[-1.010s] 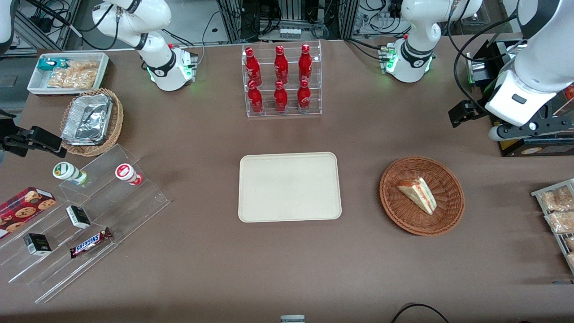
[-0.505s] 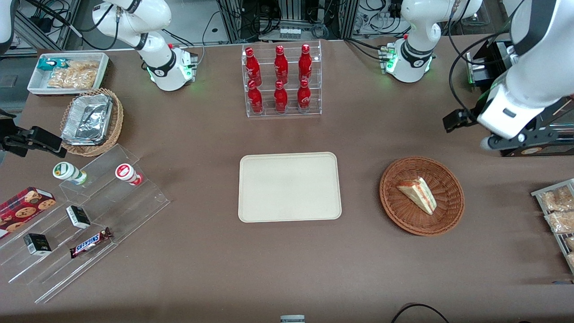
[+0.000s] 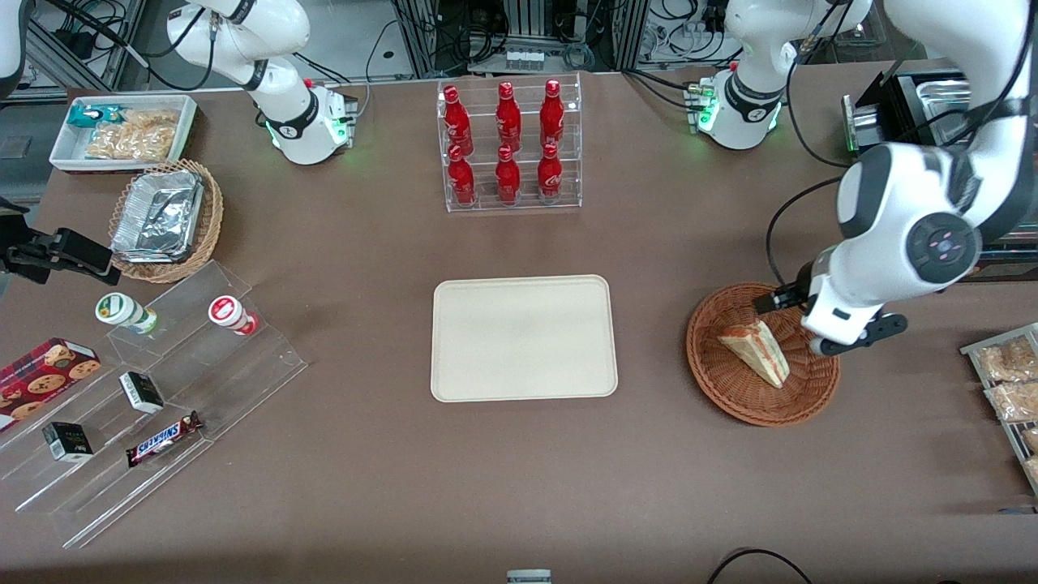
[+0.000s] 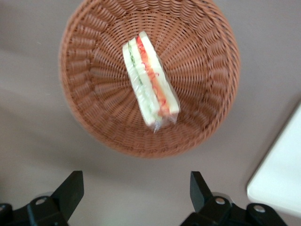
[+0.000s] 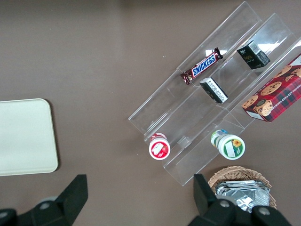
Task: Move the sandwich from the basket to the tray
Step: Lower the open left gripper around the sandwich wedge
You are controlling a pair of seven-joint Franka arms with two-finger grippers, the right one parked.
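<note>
The sandwich [image 3: 756,350], a pale bread wedge with red and green filling, lies in the round reddish-brown wicker basket [image 3: 707,324]. The left wrist view shows the sandwich [image 4: 149,80] wrapped in clear film at the middle of the basket [image 4: 75,70]. My left gripper [image 3: 827,328] hovers above the basket's rim on the side toward the working arm's end of the table. In the left wrist view the gripper [image 4: 136,188] is open wide and empty. The cream tray [image 3: 523,337] lies empty beside the basket, toward the parked arm; its corner shows in the left wrist view [image 4: 280,181].
A clear rack of red bottles [image 3: 509,146] stands farther from the camera than the tray. A clear stepped shelf with snacks [image 3: 154,405], a tan basket of foil containers [image 3: 166,219] and a white bin [image 3: 122,130] lie toward the parked arm's end. Snack packets [image 3: 1010,381] lie at the working arm's end.
My left arm has swung down from the working arm's end of the table to above the basket's rim. The sandwich, basket and tray have not moved.
</note>
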